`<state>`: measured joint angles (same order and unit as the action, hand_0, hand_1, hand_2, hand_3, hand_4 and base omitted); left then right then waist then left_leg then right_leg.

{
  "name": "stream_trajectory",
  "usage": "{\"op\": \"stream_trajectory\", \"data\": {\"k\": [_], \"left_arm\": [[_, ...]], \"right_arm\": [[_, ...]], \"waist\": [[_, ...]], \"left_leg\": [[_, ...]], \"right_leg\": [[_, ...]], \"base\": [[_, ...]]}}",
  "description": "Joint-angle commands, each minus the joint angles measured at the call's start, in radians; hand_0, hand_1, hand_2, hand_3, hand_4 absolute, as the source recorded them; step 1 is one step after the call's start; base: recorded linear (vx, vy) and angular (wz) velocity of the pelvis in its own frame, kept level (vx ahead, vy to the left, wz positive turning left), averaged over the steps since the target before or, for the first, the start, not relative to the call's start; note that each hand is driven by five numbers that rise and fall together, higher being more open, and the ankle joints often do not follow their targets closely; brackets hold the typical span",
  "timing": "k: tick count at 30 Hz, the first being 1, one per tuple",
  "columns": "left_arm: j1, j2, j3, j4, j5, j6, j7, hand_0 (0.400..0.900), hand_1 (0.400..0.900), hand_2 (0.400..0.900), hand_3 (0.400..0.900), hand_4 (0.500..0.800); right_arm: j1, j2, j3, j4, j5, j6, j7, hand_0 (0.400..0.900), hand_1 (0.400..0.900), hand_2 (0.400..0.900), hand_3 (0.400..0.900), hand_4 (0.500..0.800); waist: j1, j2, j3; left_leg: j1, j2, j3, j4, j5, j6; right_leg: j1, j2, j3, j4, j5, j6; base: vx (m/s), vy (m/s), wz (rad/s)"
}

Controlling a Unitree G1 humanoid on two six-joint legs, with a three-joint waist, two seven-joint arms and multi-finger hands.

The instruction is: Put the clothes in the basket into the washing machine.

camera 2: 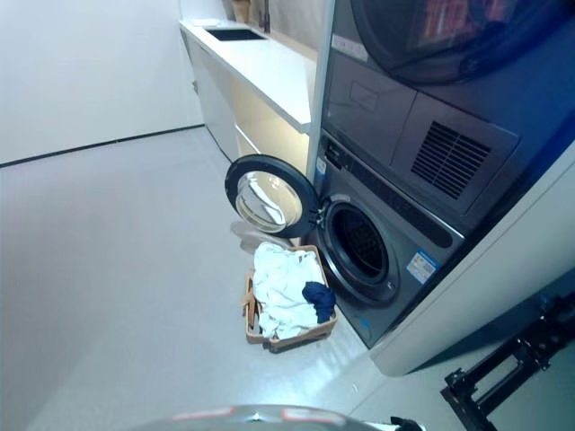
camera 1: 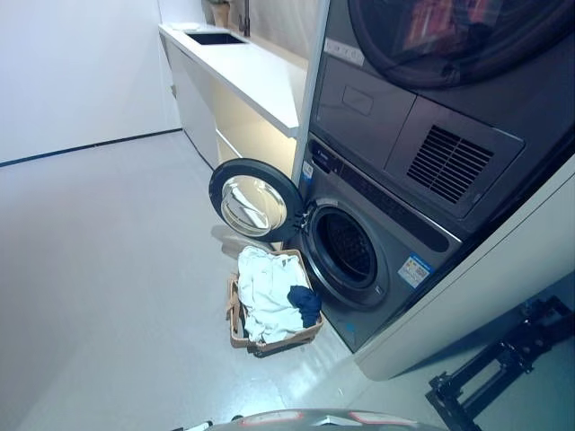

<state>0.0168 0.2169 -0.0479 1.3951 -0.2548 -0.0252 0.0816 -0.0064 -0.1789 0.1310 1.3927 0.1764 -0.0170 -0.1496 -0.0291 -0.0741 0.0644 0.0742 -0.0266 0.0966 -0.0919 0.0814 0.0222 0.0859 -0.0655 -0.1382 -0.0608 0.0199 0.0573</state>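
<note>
- Washing machine (camera 1: 377, 260): dark grey front-loader at about 3 o'clock of the view centre, set under a second dark grey unit (camera 1: 431, 81) with a vent grille.
- Door (camera 1: 254, 199) of the washing machine: round, glass centre, swung fully open toward 9 o'clock of the drum opening (camera 1: 346, 247). Hinge at the opening's left edge.
- Drum opening: dark inside; perforated drum wall visible. Cannot tell whether any cloth is in it.
- Basket (camera 1: 235, 314): brown, open-topped, on the floor at about 7 o'clock of the drum opening, just beside the machine's lower front. It lies below the open door.
- Clothes (camera 1: 265, 296): pale, white-to-mint heap filling the basket and rising above its rim. All of the heap is in the basket.
- Dark blue garment (camera 2: 320, 299): on top of the pale heap, at the heap's 3 o'clock side, nearest the machine.
- White counter (camera 1: 243, 67): runs from the machine toward 10 o'clock, with a dark sink (camera 1: 214, 38) at its far end.
- Floor (camera 1: 108, 269): light grey, plain.
- Black stand (camera 1: 499, 359): on the floor at 5 o'clock, beyond the pale side panel of the machine housing.
- Hands: the left and the right hand only just show at the bottom edge of the views; finger state cannot be told.
</note>
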Motion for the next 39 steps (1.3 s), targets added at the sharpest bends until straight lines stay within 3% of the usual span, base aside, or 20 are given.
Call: {"op": "stream_trajectory", "data": {"k": [1, 5, 7, 11, 16, 19, 20, 22, 26, 29, 34, 36, 37, 39], "left_arm": [[-0.094, -0.041, -0.012, -0.002, -0.020, -0.031, 0.028, 0.900, 0.900, 0.900, 0.900, 0.800], [-0.098, -0.048, -0.017, -0.015, -0.042, -0.040, 0.031, 0.900, 0.900, 0.900, 0.900, 0.800], [-0.108, -0.052, -0.024, -0.029, -0.066, -0.045, 0.034, 0.900, 0.900, 0.900, 0.900, 0.800], [-0.106, -0.057, -0.027, -0.028, -0.084, -0.047, 0.031, 0.900, 0.900, 0.900, 0.900, 0.800], [-0.098, -0.067, -0.028, -0.025, -0.106, -0.045, 0.040, 0.900, 0.900, 0.900, 0.900, 0.800], [-0.093, -0.071, -0.036, -0.032, -0.113, -0.049, 0.049, 0.900, 0.900, 0.900, 0.900, 0.800], [-0.091, -0.073, -0.038, -0.031, -0.113, -0.049, 0.049, 0.900, 0.900, 0.900, 0.900, 0.800], [-0.085, -0.080, -0.041, -0.028, -0.121, -0.052, 0.051, 0.900, 0.900, 0.900, 0.900, 0.800], [-0.070, -0.082, -0.035, -0.019, -0.126, -0.051, 0.056, 0.900, 0.900, 0.900, 0.900, 0.800], [-0.060, -0.073, -0.028, -0.006, -0.120, -0.043, 0.054, 0.900, 0.900, 0.900, 0.900, 0.800], [-0.087, -0.025, -0.026, -0.017, -0.093, -0.041, 0.053, 0.900, 0.900, 0.900, 0.900, 0.800], [-0.115, 0.000, -0.041, -0.050, -0.083, -0.044, 0.054, 0.900, 0.900, 0.900, 0.900, 0.800], [-0.147, 0.023, -0.045, -0.063, -0.087, -0.047, 0.061, 0.900, 0.900, 0.900, 0.900, 0.800], [-0.159, 0.034, -0.045, -0.069, -0.091, -0.047, 0.065, 0.900, 0.900, 0.900, 0.900, 0.800]], "right_arm": [[-0.125, -0.091, -0.006, -0.013, 0.020, -0.024, -0.024, 0.900, 0.900, 0.900, 0.900, 0.800], [-0.124, -0.110, -0.011, -0.012, 0.027, -0.028, -0.033, 0.900, 0.900, 0.900, 0.900, 0.800], [-0.127, -0.131, -0.011, -0.021, 0.023, -0.031, -0.041, 0.900, 0.900, 0.900, 0.900, 0.800], [-0.137, -0.148, -0.008, -0.032, 0.020, -0.032, -0.044, 0.900, 0.900, 0.900, 0.900, 0.800], [-0.157, -0.162, -0.016, -0.027, 0.040, -0.036, -0.058, 0.900, 0.900, 0.900, 0.900, 0.800], [-0.170, -0.167, -0.006, -0.029, 0.038, -0.040, -0.062, 0.900, 0.900, 0.900, 0.900, 0.800], [-0.174, -0.165, -0.001, -0.030, 0.038, -0.041, -0.063, 0.900, 0.900, 0.900, 0.900, 0.800], [-0.176, -0.165, 0.003, -0.027, 0.037, -0.044, -0.067, 0.900, 0.900, 0.900, 0.900, 0.800], [-0.175, -0.154, 0.005, -0.015, 0.036, -0.043, -0.063, 0.900, 0.900, 0.900, 0.900, 0.800], [-0.171, -0.131, 0.004, -0.008, 0.040, -0.041, -0.060, 0.900, 0.900, 0.900, 0.900, 0.800], [-0.166, -0.097, -0.008, -0.021, 0.061, -0.043, -0.053, 0.900, 0.900, 0.900, 0.900, 0.800], [-0.175, -0.092, -0.009, -0.051, 0.077, -0.050, -0.057, 0.900, 0.900, 0.900, 0.900, 0.800], [-0.191, -0.083, -0.006, -0.082, 0.105, -0.061, -0.058, 0.900, 0.900, 0.900, 0.900, 0.800], [-0.202, -0.079, 0.001, -0.097, 0.110, -0.064, -0.060, 0.900, 0.900, 0.900, 0.900, 0.800]], "waist": [[0.007, 0.093, 0.091], [0.014, 0.084, 0.123], [0.023, 0.081, 0.164], [0.023, 0.089, 0.193], [0.024, 0.107, 0.202], [0.030, 0.124, 0.205], [0.032, 0.131, 0.205], [0.032, 0.137, 0.194], [0.043, 0.132, 0.183], [0.060, 0.100, 0.152], [0.079, 0.025, 0.105], [0.082, 0.010, 0.111], [0.071, 0.005, 0.140], [0.065, 0.009, 0.155]], "left_leg": [[0.005, 0.037, -0.018, 0.132, -0.186, -0.039], [-0.093, 0.032, -0.031, 0.342, -0.203, -0.066], [-0.199, 0.037, -0.065, 0.538, -0.125, -0.085], [-0.280, 0.049, -0.078, 0.661, -0.070, -0.087], [-0.344, 0.011, -0.075, 0.535, -0.073, -0.085], [-0.341, -0.003, -0.102, 0.330, -0.003, -0.098], [-0.334, 0.000, -0.123, 0.238, 0.041, -0.111], [-0.328, 0.016, -0.147, 0.094, 0.066, -0.121], [-0.332, 0.036, -0.112, 0.054, 0.098, -0.134], [-0.315, 0.040, -0.083, 0.071, 0.096, -0.108], [-0.334, 0.007, -0.048, 0.194, -0.021, -0.033], [-0.328, -0.005, -0.045, 0.204, -0.061, -0.006], [-0.309, -0.015, -0.042, 0.210, -0.088, 0.016], [-0.292, -0.017, -0.043, 0.205, -0.093, 0.025]], "right_leg": [[-0.071, 0.048, 0.014, 0.162, -0.151, -0.002], [-0.059, 0.045, 0.008, 0.164, -0.166, -0.022], [-0.050, 0.045, -0.003, 0.182, -0.179, -0.047], [-0.058, 0.049, -0.006, 0.209, -0.196, -0.068], [-0.058, 0.052, -0.011, 0.207, -0.209, -0.064], [-0.039, 0.068, -0.009, 0.186, -0.212, -0.057], [-0.027, 0.077, -0.007, 0.176, -0.216, -0.055], [0.015, 0.090, 0.003, 0.141, -0.226, -0.048], [0.093, 0.091, 0.028, 0.087, -0.236, -0.037], [0.131, 0.061, 0.039, 0.071, -0.251, -0.023], [0.088, -0.014, 0.060, 0.190, -0.215, 0.042], [0.002, -0.034, 0.071, 0.345, -0.140, 0.062], [-0.086, -0.058, 0.067, 0.503, -0.024, 0.072], [-0.126, -0.068, 0.059, 0.566, 0.010, 0.063]], "base": [[-0.03, -0.213, -0.05], [-0.01, -0.245, 0.07], [-0.03, -0.273, 0.20], [-0.01, -0.144, 0.07], [0.06, -0.030, 0.02], [0.15, 0.063, -0.06], [0.21, 0.100, -0.03], [0.28, 0.137, -0.05], [0.32, 0.187, -0.21], [0.44, 0.309, -0.31], [0.40, 0.328, -0.21], [0.27, 0.382, -0.05], [0.17, 0.323, -0.04], [0.13, 0.252, -0.07]]}}
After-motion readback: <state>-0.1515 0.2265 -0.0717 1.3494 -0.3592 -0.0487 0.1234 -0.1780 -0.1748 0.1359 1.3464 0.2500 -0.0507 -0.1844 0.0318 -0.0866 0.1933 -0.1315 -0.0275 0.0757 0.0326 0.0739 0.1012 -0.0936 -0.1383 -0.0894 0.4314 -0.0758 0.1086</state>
